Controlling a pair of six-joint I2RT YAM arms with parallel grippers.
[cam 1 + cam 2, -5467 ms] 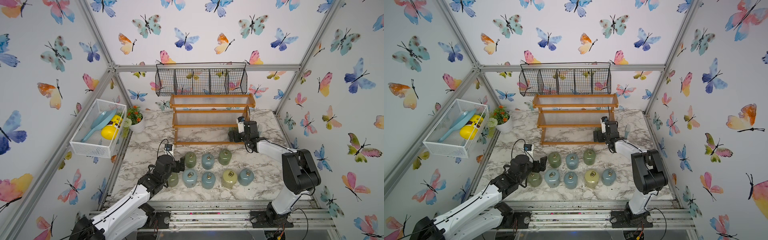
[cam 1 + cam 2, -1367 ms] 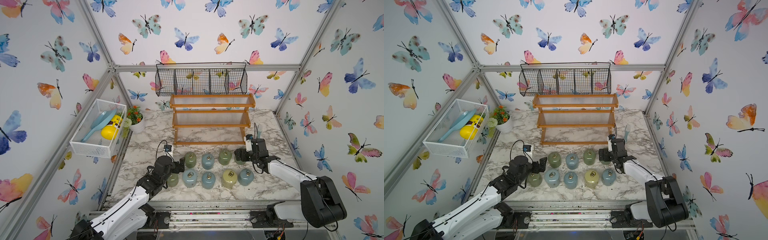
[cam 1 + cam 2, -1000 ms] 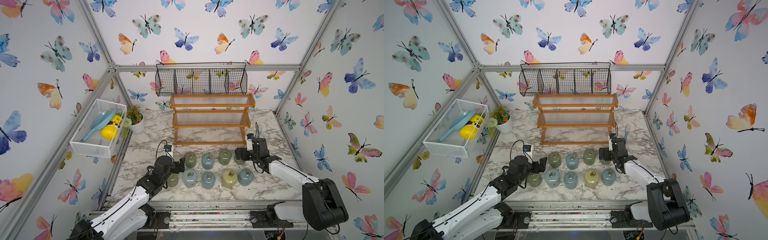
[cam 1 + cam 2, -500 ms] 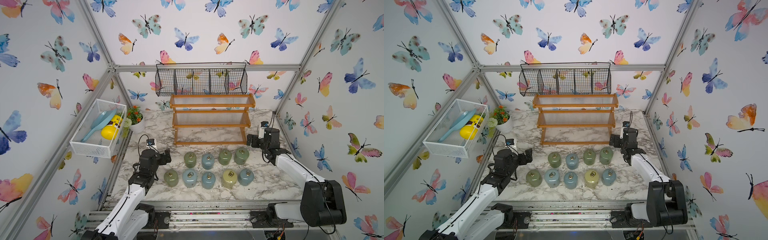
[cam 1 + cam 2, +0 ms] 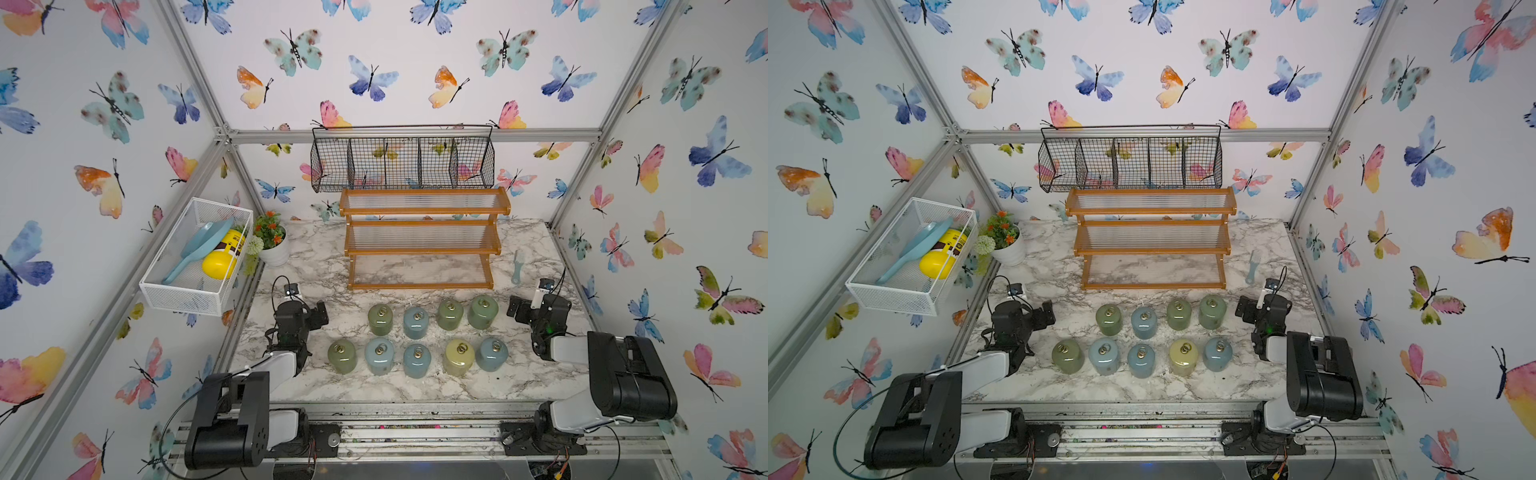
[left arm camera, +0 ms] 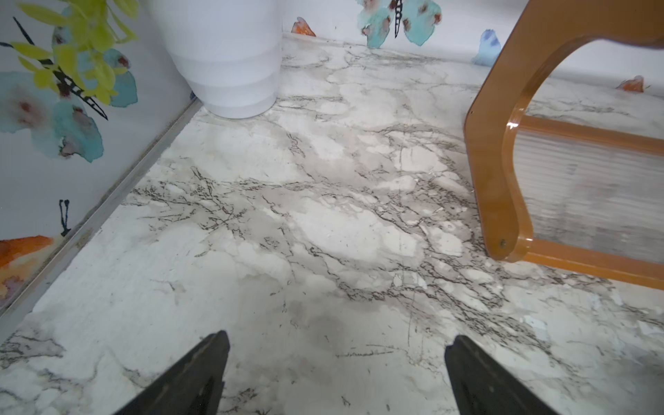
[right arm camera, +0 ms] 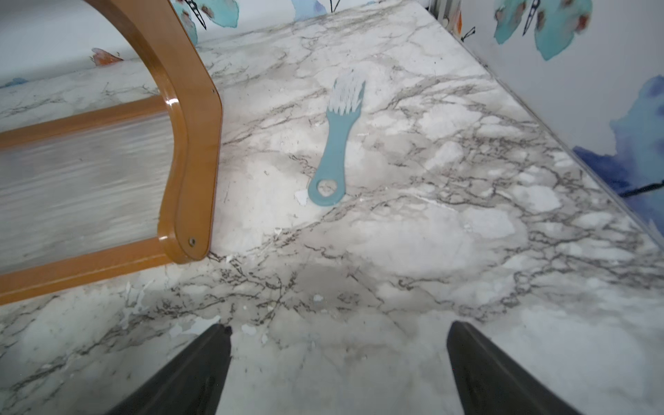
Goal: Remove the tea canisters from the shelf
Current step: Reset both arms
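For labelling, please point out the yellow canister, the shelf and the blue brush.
yellow canister (image 5: pixel 459 356): in a top view, upper body.
shelf (image 5: pixel 422 237): in a top view, middle tier's panel.
blue brush (image 7: pixel 336 143): right wrist view, handle.

Left arm and right arm sit folded low, aimed forward. Left gripper and right gripper gape wide, the 2 fingers of each well apart, empty.

The tea canisters stand in two rows on the tabletop, before the shelf, nearer the front edge; a brush lies right of the shelf.
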